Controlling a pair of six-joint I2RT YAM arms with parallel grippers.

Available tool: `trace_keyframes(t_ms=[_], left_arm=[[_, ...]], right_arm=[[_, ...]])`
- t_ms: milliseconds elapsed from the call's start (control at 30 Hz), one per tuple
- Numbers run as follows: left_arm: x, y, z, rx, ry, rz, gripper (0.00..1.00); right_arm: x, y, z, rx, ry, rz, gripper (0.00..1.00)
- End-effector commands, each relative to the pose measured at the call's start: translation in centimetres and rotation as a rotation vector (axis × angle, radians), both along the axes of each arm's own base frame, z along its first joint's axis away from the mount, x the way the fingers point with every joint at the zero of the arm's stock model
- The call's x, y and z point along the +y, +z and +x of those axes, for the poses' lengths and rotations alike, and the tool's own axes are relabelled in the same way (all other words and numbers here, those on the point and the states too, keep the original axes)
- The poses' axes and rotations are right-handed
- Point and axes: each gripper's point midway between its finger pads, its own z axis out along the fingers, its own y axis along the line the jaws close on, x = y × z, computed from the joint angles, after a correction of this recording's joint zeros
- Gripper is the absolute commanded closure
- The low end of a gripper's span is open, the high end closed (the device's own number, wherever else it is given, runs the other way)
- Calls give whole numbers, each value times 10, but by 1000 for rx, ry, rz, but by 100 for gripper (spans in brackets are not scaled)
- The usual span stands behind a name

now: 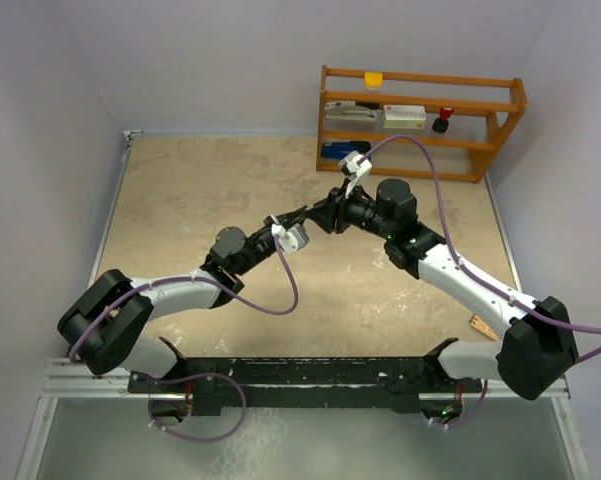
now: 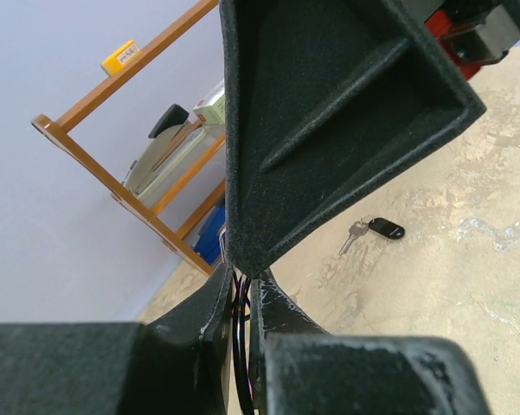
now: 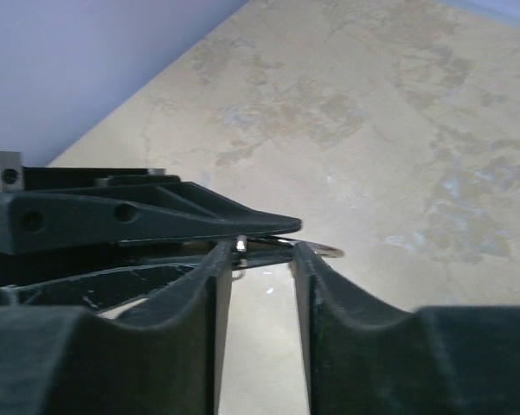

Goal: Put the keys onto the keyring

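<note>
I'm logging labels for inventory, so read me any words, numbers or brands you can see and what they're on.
None can be read.
White box on the wooden shelf: coloured print, too small to read.
Yellow block on the top rail: label blurred.

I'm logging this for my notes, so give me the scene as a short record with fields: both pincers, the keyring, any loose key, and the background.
left pincer: shut on the keyring, above mid-table
right pincer: open, right at the left pincer's tip
keyring: thin silver wire, poking out past the left pincer
black-headed key: lying loose on the table, apart from both pincers
shelf: wooden, far right corner
</note>
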Motion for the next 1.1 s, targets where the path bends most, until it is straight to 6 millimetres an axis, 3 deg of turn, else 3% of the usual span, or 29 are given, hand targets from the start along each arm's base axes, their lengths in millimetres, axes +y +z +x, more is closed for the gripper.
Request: trace_keyframes(t_ms=[0,367,833,900,1067], left_arm=[[2,39,-6,-108,-10,-55,100],[0,36,-6,-112,-19,-25,100],[-4,19,6,-174,25,146,100],[-5,20,8,-179,25,161,100],[-12,16,10,-152,-3,208,100]], right_arm=[[-15,33,7,-82,-91,52,58],[-42,43,15,-100,-229,77,55],[-69,25,26,-48,-370,-16,54],[-79,31,32,-40,-432,-29,54],[-117,-6,49,115,-608,-167,54]])
